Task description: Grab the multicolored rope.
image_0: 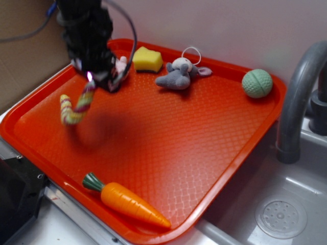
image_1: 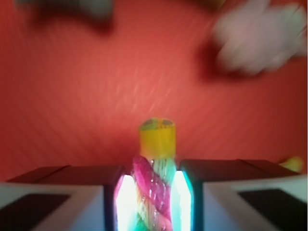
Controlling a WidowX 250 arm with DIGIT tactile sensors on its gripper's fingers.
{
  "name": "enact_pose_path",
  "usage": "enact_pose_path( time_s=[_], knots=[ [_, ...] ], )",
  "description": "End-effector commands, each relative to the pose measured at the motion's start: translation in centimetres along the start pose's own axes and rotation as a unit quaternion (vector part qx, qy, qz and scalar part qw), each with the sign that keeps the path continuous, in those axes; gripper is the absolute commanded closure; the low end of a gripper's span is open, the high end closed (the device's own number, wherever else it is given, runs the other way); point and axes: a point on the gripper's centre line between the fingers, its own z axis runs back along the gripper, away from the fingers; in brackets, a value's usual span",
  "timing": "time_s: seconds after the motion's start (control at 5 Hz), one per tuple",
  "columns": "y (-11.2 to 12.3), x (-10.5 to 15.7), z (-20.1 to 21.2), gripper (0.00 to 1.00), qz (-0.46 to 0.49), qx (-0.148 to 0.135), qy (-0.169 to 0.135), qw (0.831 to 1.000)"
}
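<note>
The multicolored rope hangs bent in a U above the left part of the orange tray, lifted off its surface. My black gripper is shut on the rope's upper end. In the wrist view the rope is pinched between the two jaws, pink, green and yellow strands showing, with its yellow tip pointing away over the tray. My gripper fills the bottom of that view.
An orange carrot lies at the tray's front edge. A yellow sponge, a grey plush mouse and a green ball sit along the back. A grey faucet and sink are on the right.
</note>
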Motion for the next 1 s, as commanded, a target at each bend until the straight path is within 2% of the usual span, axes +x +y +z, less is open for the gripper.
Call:
enact_pose_path(
  time_s=[0.0, 0.2, 0.4, 0.6, 0.8],
  knots=[
    [-1.0, 1.4, 10.2, 1.00, -0.017, -0.011, -0.040, 0.999],
    [-1.6, 1.0, 13.2, 1.00, -0.038, -0.025, -0.039, 0.998],
    [-1.8, 0.5, 16.0, 1.00, -0.039, -0.035, -0.062, 0.997],
    [-1.8, 0.7, 17.5, 1.00, -0.030, -0.030, -0.080, 0.996],
    [-1.3, 0.8, 17.1, 1.00, -0.007, -0.040, -0.088, 0.995]
  ],
)
